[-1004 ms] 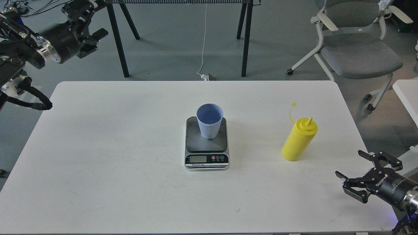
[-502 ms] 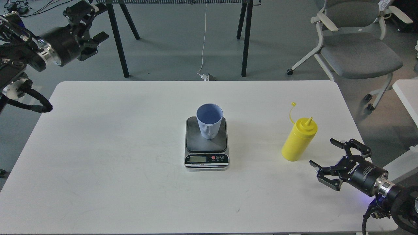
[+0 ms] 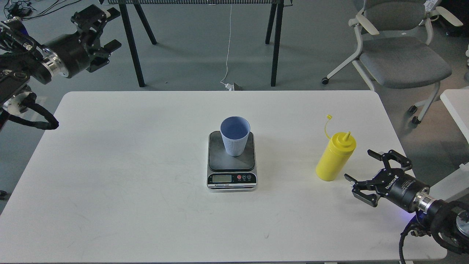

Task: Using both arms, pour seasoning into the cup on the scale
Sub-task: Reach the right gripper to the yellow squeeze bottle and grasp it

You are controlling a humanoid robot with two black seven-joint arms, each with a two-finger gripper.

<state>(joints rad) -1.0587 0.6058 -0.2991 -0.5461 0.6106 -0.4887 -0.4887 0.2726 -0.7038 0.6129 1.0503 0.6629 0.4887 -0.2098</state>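
right claw (image 3: 361, 170): near the worktop's right edge, toward the near right corner, low over the surface. Fingers spread wide, holding nothing. Opening faces the bottle, just beside it, not touching.
right arm (image 3: 421, 196): enters from the near right corner, black wrist with a silver ring, white lettering on the barrel.
worktop (image 3: 110, 183): white, rounded corners, faint scuffs on the near half.
scale (image 3: 232, 161): centre of the worktop, display and buttons face the near edge. Dark weighing plate behind the silver-black front. Display reading too small to tell.
seasoning bottle (image 3: 335, 157): yellow, upright, right half of the worktop, well apart from the scale. Nozzle open, small cap (image 3: 329, 117) hangs on its tether above and left of the nozzle.
cup (image 3: 235, 135): light blue, ribbed, upright on the far part of the scale's plate. Inside looks empty.
left claw (image 3: 104, 27): beyond the far left corner, raised off the worktop, over the floor. Fingers apart, holding nothing. Well apart from cup and scale.
left arm (image 3: 44, 60): comes in from the left edge, black with a silver ring, cable loop hanging over the worktop's left edge.
background: 1 grey office chair (image 3: 399, 55) past the far right corner, black trestle legs (image 3: 133, 47) and a white cable (image 3: 229, 44) past the far edge.
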